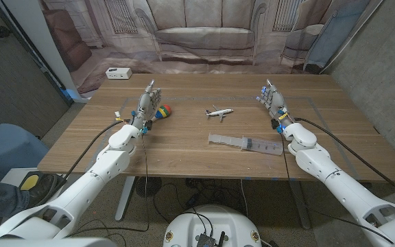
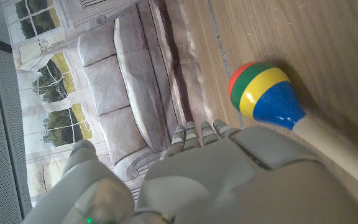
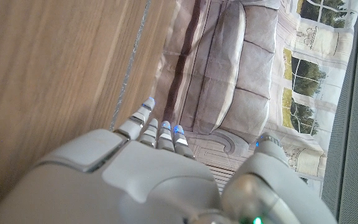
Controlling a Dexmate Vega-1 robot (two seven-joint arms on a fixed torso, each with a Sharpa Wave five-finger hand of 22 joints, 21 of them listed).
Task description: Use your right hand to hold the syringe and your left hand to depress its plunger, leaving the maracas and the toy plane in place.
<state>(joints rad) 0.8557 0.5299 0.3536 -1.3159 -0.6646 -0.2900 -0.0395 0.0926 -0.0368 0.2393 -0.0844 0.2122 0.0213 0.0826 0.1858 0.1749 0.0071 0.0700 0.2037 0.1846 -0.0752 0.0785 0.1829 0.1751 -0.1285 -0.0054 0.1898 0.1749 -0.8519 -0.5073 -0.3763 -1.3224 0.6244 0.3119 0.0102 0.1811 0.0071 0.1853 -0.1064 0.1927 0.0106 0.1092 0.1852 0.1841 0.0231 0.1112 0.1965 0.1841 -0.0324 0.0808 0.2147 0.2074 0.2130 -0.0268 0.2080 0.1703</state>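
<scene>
Clearly the risk is the left hand [image 1: 147,104] — the maracas [image 1: 162,112] lies just beside it and a careless sweep toward the syringe [image 1: 247,143] could knock it. The syringe lies near the right hand [image 1: 273,99], inward of its wrist. Both hands stand empty, fingers apart, pointing away from the robot.

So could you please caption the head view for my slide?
Both hands, left and right, wait apart from the untouched syringe.
</scene>
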